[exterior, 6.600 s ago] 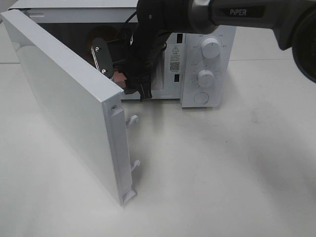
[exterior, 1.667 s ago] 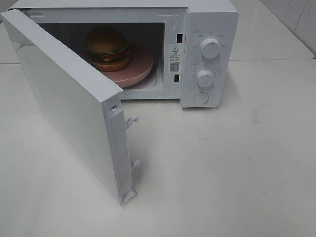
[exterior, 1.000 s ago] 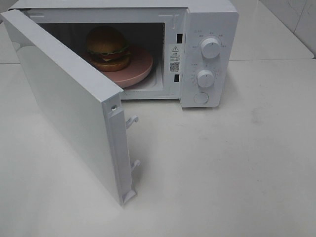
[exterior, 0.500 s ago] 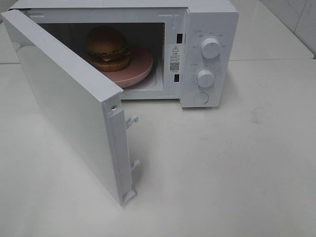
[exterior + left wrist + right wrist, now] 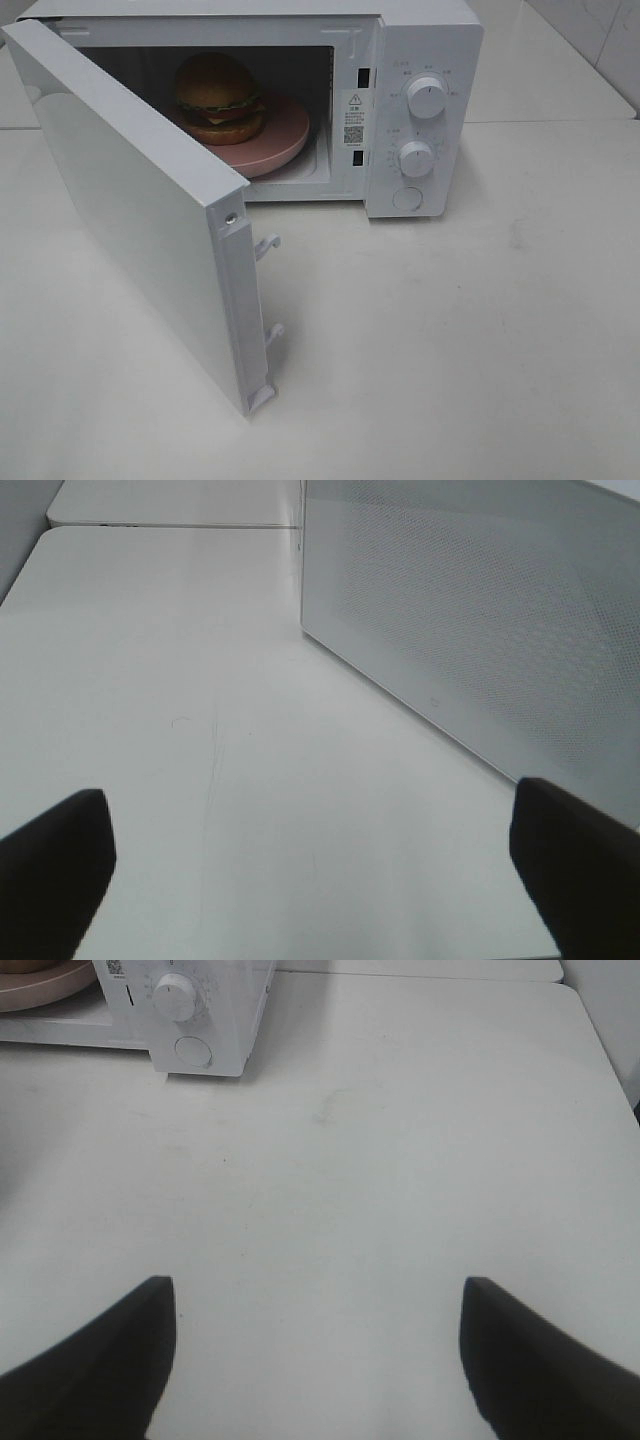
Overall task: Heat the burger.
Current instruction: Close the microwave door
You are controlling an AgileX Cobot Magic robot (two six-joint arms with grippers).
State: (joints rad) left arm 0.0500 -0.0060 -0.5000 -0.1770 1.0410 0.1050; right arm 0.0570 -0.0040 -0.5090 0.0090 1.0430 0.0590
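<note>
We are leaving the burger (image 5: 218,97) on its pink plate (image 5: 287,138) inside the open-doored microwave (image 5: 430,40), holding the left end effector (image 5: 315,865) and right end effector (image 5: 315,1360) spread, empty, clear of the door (image 5: 130,200) for closing it.

The left gripper (image 5: 315,868) has its jaws spread wide apart above the worktop (image 5: 180,660). The right gripper (image 5: 315,1358) also has its jaws wide apart.

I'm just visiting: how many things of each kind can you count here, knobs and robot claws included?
microwave: 1
burger: 1
pink plate: 1
knobs: 2, upper knob, lower knob
round button: 1
grippers: 2, left gripper, right gripper, both open
total: 8
</note>
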